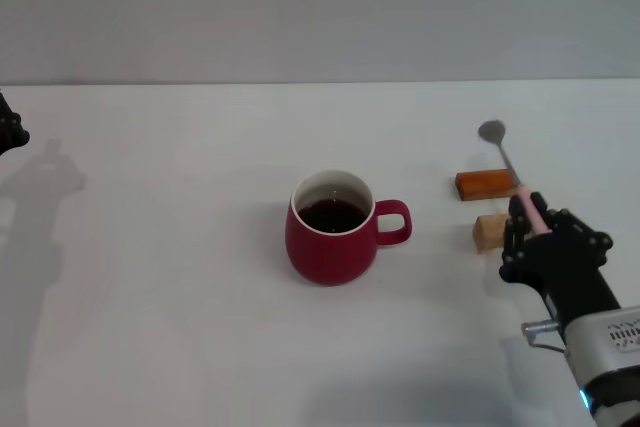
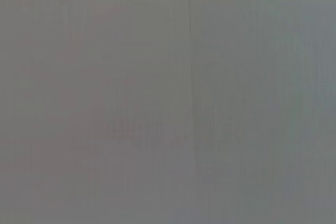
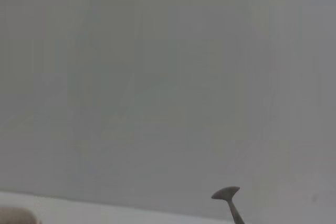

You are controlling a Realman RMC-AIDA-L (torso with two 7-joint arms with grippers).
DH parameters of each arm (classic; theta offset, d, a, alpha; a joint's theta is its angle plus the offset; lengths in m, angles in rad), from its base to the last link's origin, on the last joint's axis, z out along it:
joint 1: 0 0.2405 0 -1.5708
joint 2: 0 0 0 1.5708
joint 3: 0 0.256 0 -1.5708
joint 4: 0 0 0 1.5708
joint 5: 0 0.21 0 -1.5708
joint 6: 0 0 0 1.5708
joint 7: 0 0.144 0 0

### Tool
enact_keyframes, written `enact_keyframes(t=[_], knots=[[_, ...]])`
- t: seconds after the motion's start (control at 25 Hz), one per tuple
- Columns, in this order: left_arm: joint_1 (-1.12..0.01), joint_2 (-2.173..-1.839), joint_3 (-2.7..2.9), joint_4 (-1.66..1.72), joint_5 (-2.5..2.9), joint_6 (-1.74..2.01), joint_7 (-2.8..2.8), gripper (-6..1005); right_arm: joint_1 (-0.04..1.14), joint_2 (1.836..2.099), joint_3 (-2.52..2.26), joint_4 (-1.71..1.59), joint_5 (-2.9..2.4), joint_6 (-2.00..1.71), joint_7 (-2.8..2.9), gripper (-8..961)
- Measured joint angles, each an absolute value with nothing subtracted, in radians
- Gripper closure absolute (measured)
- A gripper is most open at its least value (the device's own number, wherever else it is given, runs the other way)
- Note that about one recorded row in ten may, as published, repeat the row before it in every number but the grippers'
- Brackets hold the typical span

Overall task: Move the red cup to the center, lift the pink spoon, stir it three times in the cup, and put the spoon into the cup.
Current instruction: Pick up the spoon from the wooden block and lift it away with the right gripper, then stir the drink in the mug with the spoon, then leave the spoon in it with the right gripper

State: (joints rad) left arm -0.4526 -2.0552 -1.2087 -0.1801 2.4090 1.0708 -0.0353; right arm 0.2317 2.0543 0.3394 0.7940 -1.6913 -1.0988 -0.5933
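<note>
White bench (image 1: 160, 327), grey wall; red cup (image 1: 332, 230) mid-bench; right end effector (image 1: 530, 227) pinching the pink spoon (image 1: 510, 172) near the right edge; left wrist view shows only wall.

Left of the right gripper (image 1: 527, 219), a wooden block sits between it and the red cup (image 1: 333, 228). Two small wooden blocks (image 1: 487, 209) sit just beside and beyond its fingertips, crowding that side.

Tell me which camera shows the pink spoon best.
The head view: the pink spoon shows bowl, neck and pink handle, held in the right gripper beside the red cup. The right wrist view shows only its bowl and neck; the left wrist view shows none of it.
</note>
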Motion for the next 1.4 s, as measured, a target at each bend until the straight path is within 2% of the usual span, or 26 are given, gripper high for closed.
enact_keyframes(t=[0.08, 0.16, 0.2, 0.4, 0.52, 0.8, 0.92, 1.0, 1.04, 1.08, 1.12, 1.16, 1.2, 1.24, 1.28, 1.32, 1.36, 1.4], knots=[[-0.453, -2.054, -1.209, -0.178, 2.409, 1.071, -0.035, 1001, 0.202, 2.042, 0.371, 0.869, -1.693, -1.099, -0.67, 804], [-0.454, -2.054, -1.209, -0.175, 2.411, 1.07, -0.035, 1001, 0.167, 2.017, 0.408, 0.95, -1.694, -1.1, -0.71, 804], [-0.454, -2.054, -1.209, -0.173, 2.411, 1.071, -0.035, 1001, 0.167, 2.017, 0.408, 0.95, -1.694, -1.1, -0.71, 804], [-0.457, -2.055, -1.209, -0.17, 2.414, 1.07, -0.035, 1001, 0.126, 1.958, 0.424, 1.061, -1.701, -1.168, -0.711, 804], [-0.458, -2.056, -1.209, -0.17, 2.414, 1.066, -0.035, 1001, 0.102, 1.944, 0.425, 1.088, -1.737, -1.219, -0.703, 804], [-0.46, -2.057, -1.2, -0.171, 2.415, 1.065, -0.035, 1001, 0.063, 1.948, 0.421, 1.054, -1.823, -1.378, -0.605, 804], [-0.462, -2.058, -1.199, -0.173, 2.415, 1.069, -0.035, 1001, 0.048, 1.947, 0.423, 0.956, -1.889, -1.514, -0.397, 804], [-0.462, -2.058, -1.198, -0.176, 2.415, 1.07, -0.035, 1001, 0.044, 1.931, 0.422, 0.928, -1.894, -1.548, -0.308, 804], [-0.462, -2.059, -1.198, -0.177, 2.415, 1.07, -0.033, 1001, 0.044, 1.931, 0.422, 0.928, -1.894, -1.548, -0.308, 804], [-0.462, -2.059, -1.198, -0.177, 2.415, 1.07, -0.033, 1001, 0.042, 1.917, 0.419, 0.92, -1.895, -1.561, -0.265, 804], [-0.462, -2.059, -1.2, -0.179, 2.415, 1.069, -0.019, 1001, 0.038, 1.884, 0.413, 0.899, -1.903, -1.59, -0.153, 804], [-0.462, -2.059, -1.2, -0.179, 2.415, 1.069, -0.019, 1001, 0.038, 1.884, 0.413, 0.899, -1.903, -1.59, -0.153, 804], [-0.464, -2.059, -1.2, -0.18, 2.415, 1.068, -0.009, 1001, 0.03, 1.858, 0.413, 0.876, -1.926, -1.607, -0.067, 804], [-0.465, -2.059, -1.2, -0.18, 2.414, 1.067, -0.003, 1001, 0.03, 1.858, 0.413, 0.876, -1.926, -1.607, -0.067, 804], [-0.466, -2.06, -1.199, -0.18, 2.415, 1.067, -0.001, 1001, 0.026, 1.845, 0.414, 0.866, -1.948, -1.613, -0.028, 804], [-0.468, -2.06, -1.198, -0.181, 2.415, 1.066, 0.001, 1001, 0.019, 1.814, 0.419, 0.849, -1.996, -1.622, 0.044, 804], [-0.469, -2.06, -1.199, -0.181, 2.414, 1.065, 0.001, 1001, 0.019, 1.799, 0.421, 0.844, -2.013, -1.624, 0.074, 804], [-0.469, -2.06, -1.2, -0.181, 2.414, 1.063, 0.001, 1001, 0.019, 1.799, 0.421, 0.844, -2.013, -1.624, 0.074, 804]])
